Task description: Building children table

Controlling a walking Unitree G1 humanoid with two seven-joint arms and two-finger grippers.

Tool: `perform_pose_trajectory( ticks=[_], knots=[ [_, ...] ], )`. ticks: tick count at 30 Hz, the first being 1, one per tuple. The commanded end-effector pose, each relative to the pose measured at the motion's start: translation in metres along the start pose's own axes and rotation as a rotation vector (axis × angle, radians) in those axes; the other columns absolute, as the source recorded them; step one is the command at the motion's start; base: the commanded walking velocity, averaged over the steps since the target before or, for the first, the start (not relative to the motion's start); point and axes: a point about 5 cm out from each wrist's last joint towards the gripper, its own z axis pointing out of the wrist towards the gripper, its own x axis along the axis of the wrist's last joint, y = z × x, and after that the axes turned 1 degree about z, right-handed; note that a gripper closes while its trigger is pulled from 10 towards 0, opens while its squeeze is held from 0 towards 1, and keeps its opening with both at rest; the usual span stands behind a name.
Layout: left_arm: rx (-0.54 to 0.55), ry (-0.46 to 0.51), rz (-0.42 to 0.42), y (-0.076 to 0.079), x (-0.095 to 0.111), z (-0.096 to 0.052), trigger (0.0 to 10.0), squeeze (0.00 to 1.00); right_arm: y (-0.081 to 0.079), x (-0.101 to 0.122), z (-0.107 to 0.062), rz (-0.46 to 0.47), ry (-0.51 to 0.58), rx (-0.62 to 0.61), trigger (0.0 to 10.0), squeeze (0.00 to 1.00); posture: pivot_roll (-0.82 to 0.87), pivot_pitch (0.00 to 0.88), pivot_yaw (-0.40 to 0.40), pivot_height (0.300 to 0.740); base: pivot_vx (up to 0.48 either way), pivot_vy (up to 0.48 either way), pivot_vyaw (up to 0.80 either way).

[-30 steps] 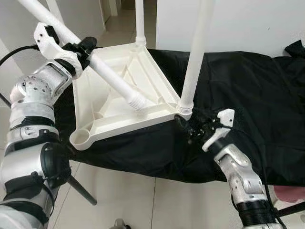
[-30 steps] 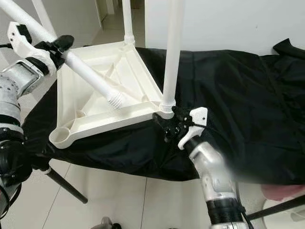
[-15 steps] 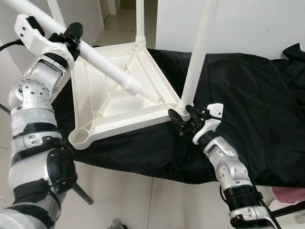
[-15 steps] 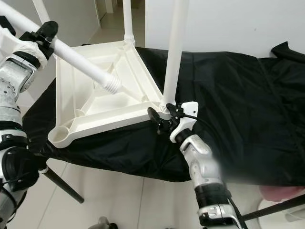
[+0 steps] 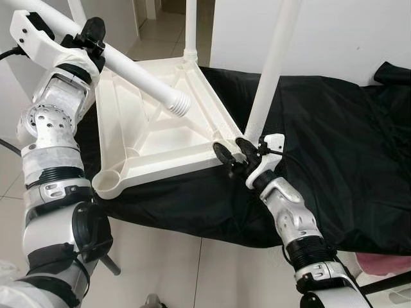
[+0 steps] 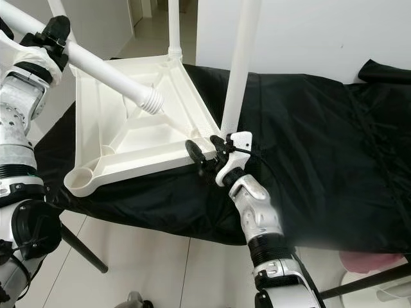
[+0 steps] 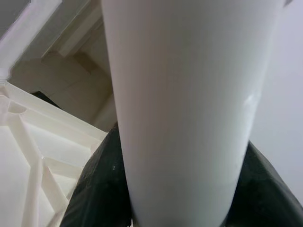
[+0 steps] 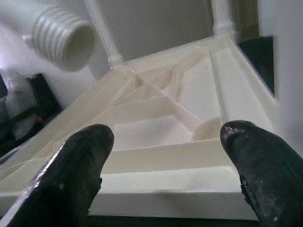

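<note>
Left pincer (image 5: 90,35): clenched on loose leg (image 5: 138,70), threaded end free above tabletop.
Right pincer (image 8: 165,156): released, fingers straddling tabletop (image 5: 160,138) edge.
Tabletop: white, ribbed, upside down on black cloth (image 5: 334,141).

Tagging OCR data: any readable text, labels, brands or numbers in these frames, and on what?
None readable.
Upturned white tabletop: bare moulded plastic, no lettering.
White table leg held in left gripper: plain, threaded end only.
Right gripper, at the tabletop's near corner: no markings legible.
Black cloth: no print.
</note>
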Motion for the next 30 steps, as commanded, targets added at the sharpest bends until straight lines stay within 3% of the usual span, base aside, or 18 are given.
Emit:
perform_pose_trajectory(
  ticks=[1,3,6,7,9,25,28,30],
  knots=[
    [-0.029,-0.012,0.054,0.009,-0.009,-0.002,10.0,0.00,0.003,-0.001,0.003,0.003,0.012,-0.049,10.0,0.00,0.08,0.048,-0.005,0.740,0.000,0.000,0.00],
    [-0.048,-0.063,0.090,0.015,-0.029,-0.006,10.0,0.00,0.009,-0.001,0.004,0.002,0.022,-0.099,10.0,0.00,0.08,0.050,-0.005,0.740,0.000,0.000,0.00],
    [-0.055,-0.087,0.106,0.018,-0.038,-0.008,10.0,0.00,0.013,0.000,0.003,0.001,0.027,-0.124,10.0,0.00,0.07,0.051,-0.003,0.740,0.000,0.000,0.00],
    [-0.068,-0.112,0.127,0.025,-0.051,-0.012,10.0,0.00,0.021,0.003,0.001,-0.004,0.040,-0.159,10.0,0.00,0.07,0.055,-0.001,0.740,0.000,0.000,0.00],
    [-0.072,-0.118,0.126,0.028,-0.056,-0.012,10.0,0.00,0.026,0.005,-0.001,-0.009,0.047,-0.184,10.0,0.00,0.06,0.057,0.001,0.740,0.000,0.000,0.00],
    [-0.090,-0.125,0.166,0.034,-0.060,-0.013,10.0,0.00,0.059,0.019,-0.015,-0.052,0.090,-0.330,10.0,0.00,0.07,0.074,0.012,0.740,0.000,0.000,0.00],
    [-0.078,-0.126,0.197,0.031,-0.058,-0.015,10.0,0.00,0.092,0.042,-0.032,-0.107,0.171,-0.519,10.0,0.00,0.07,0.078,0.020,0.740,0.000,0.000,0.00],
    [-0.072,-0.127,0.205,0.029,-0.058,-0.016,10.0,0.00,0.099,0.048,-0.037,-0.119,0.191,-0.565,10.0,0.00,0.07,0.081,0.027,0.740,0.000,0.000,0.00]
  ],
)
